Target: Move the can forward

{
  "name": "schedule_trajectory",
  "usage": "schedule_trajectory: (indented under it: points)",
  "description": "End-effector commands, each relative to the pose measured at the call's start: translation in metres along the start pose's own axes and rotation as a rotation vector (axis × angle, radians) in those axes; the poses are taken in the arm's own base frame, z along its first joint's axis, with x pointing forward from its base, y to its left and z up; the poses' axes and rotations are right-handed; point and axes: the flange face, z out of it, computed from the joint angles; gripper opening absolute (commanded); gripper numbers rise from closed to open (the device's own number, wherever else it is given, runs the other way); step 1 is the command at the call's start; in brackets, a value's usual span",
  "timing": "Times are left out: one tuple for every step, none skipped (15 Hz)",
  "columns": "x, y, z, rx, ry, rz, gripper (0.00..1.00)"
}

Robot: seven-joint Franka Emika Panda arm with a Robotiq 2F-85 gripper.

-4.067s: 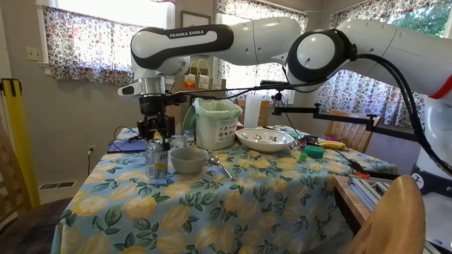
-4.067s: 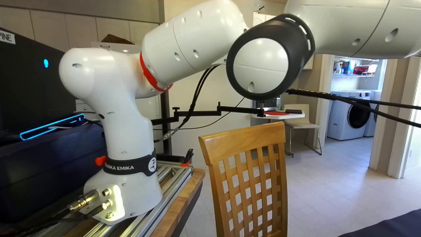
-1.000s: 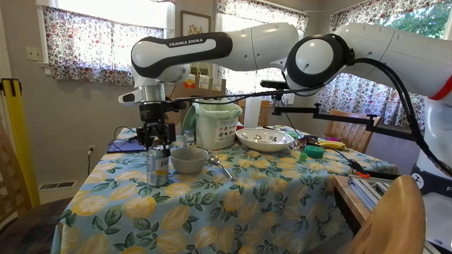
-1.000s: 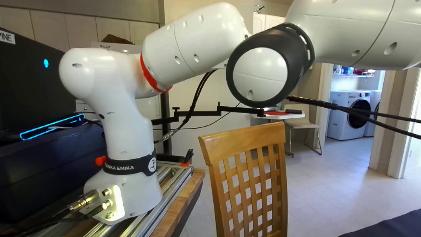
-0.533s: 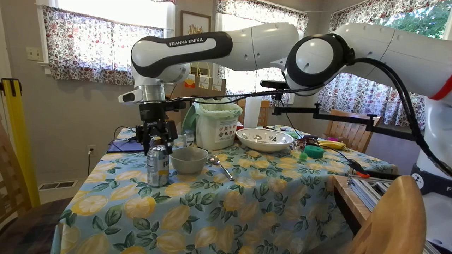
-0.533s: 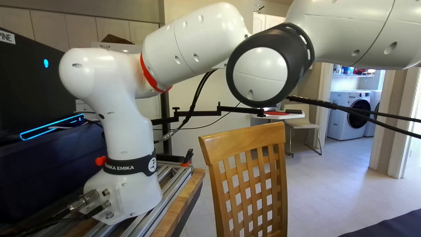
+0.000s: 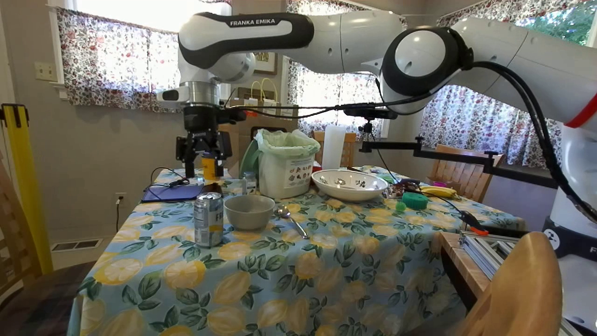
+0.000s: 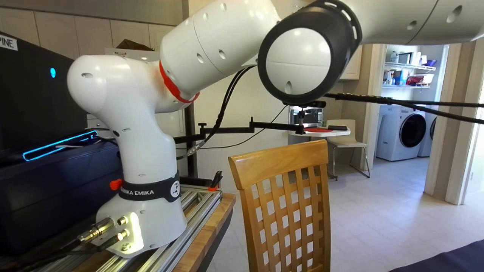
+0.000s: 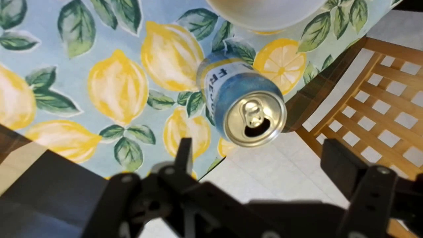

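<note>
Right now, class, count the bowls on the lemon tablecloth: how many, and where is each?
2. In an exterior view, the grey bowl stands beside the can, and the wide white bowl beside the bin. More could hide behind the bin.

My arm (image 7: 368,42): glossy white, black ring (image 8: 342,32) round a white joint cap (image 8: 298,60), red band (image 8: 170,84), FRANKA EMIKA lettering (image 7: 252,22) on black trim (image 7: 302,32). Black cables (image 8: 219,122), silver wrist collar (image 7: 204,92), black gripper (image 7: 204,171) with screw heads (image 9: 383,170).

can (image 7: 208,221) shiny mtl, tablecloth (image 7: 284,266) matt, chair (image 8: 280,158) glossy wd
</note>
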Motion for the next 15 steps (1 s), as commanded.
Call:
schedule_trajectory:
  points:
    - [-0.006, -0.008, -0.042, -0.030, 0.044, -0.034, 1.00]
    - [-0.007, -0.010, -0.050, -0.036, 0.051, -0.034, 1.00]
    - [-0.008, -0.011, -0.056, -0.044, 0.054, -0.040, 1.00]
    - [-0.008, -0.012, -0.061, -0.050, 0.050, -0.037, 1.00]
    - [-0.009, -0.012, -0.063, -0.057, 0.052, -0.030, 1.00]
    - [-0.006, -0.009, -0.056, -0.057, 0.026, -0.008, 1.00]
    - [-0.006, -0.010, -0.058, -0.060, 0.026, -0.007, 1.00]
    - [-0.006, -0.010, -0.057, -0.059, 0.026, -0.007, 1.00]
    - [-0.005, -0.010, -0.056, -0.057, 0.026, -0.007, 1.00]
    - [-0.005, -0.010, -0.056, -0.057, 0.025, -0.008, 1.00]
    - [-0.005, -0.010, -0.056, -0.056, 0.025, -0.008, 1.00]
    - [-0.005, -0.010, -0.056, -0.056, 0.025, -0.008, 1.00]
    - [-0.005, -0.010, -0.056, -0.056, 0.025, -0.008, 1.00]
    - [-0.005, -0.010, -0.056, -0.056, 0.025, -0.008, 1.00]
    - [-0.005, -0.010, -0.056, -0.056, 0.025, -0.008, 1.00]
